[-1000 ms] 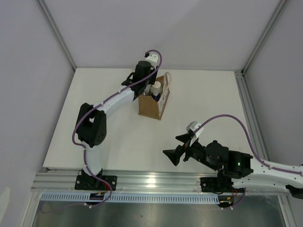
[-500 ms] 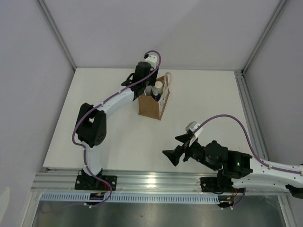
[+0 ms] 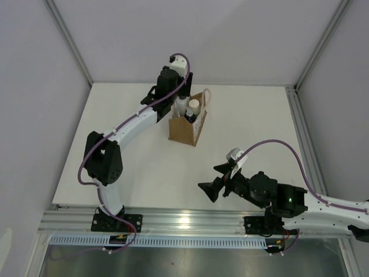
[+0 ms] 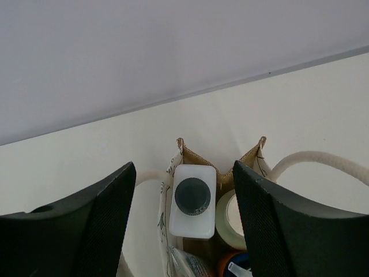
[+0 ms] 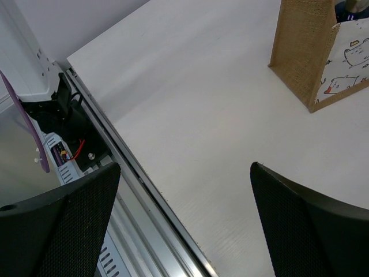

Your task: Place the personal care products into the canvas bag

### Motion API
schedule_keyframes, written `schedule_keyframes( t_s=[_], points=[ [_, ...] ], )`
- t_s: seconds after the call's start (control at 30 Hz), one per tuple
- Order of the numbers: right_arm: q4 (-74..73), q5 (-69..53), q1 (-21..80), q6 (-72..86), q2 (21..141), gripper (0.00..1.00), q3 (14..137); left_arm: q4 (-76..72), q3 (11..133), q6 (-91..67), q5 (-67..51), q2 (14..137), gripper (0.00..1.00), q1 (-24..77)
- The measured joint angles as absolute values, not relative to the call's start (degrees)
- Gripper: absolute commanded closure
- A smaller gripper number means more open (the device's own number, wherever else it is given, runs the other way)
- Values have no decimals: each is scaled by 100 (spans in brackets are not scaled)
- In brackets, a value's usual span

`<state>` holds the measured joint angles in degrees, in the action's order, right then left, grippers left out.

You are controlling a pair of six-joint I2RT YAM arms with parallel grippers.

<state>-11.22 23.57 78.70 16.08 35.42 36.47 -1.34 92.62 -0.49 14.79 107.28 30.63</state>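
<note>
Above the far middle of the white table (image 3: 248, 115), the left gripper (image 4: 183, 166) hangs over the small tan canvas bag (image 3: 183, 131), jaws apart and gripping nothing. Inside stand the clear squarish bottle with a dark round cap (image 4: 193, 202), the cream-white rounded bottle (image 4: 229, 219) to its right and the orange bottle with a dark-blue cap (image 4: 237, 268) nearer. Lift straight up, clear of the cream rope handles (image 4: 311, 158), so the bag is not tipped. The right gripper (image 3: 214, 179) sits near, wide open.

Coarse woven canvas bag (image 5: 302, 49), smooth plastic clear bottle (image 4: 193, 203), matt white table (image 5: 202, 115)
</note>
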Motion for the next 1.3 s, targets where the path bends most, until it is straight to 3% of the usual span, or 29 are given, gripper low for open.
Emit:
schedule_keyframes(
  t_s=[0.07, 0.13, 0.17, 0.43, 0.73, 1.03, 1.3],
  points=[
    [-1122, 2373, 7870, 1608, 3546, 1, 3647, -78, 9260, -47, 1448, 10582, 22, 3065],
    [-1120, 2379, 7870, 1605, 3566, 1, 3647, 10, 9251, -40, 1380, 10368, 2, 3074],
    [-1120, 2397, 7870, 1605, 3579, 1, 3647, 56, 9216, -56, 1326, 10219, 1, 3083],
    [-1129, 2958, 7870, 1616, 3824, 0, 3647, 823, 8646, -403, 1299, 8132, 1, 3487],
    [-1284, 4340, 7881, 1903, 4152, 1, 3780, 869, 5413, -1367, 869, 5019, 1, 4014],
    [-1619, 5588, 7881, 2412, 5050, 1, 4292, 851, 3562, -1702, 674, 3667, 1, 5435],
    [-1909, 6095, 7881, 2504, 5496, 0, 4397, 517, 3074, -1686, 716, 3094, 1, 5555]
  ],
)
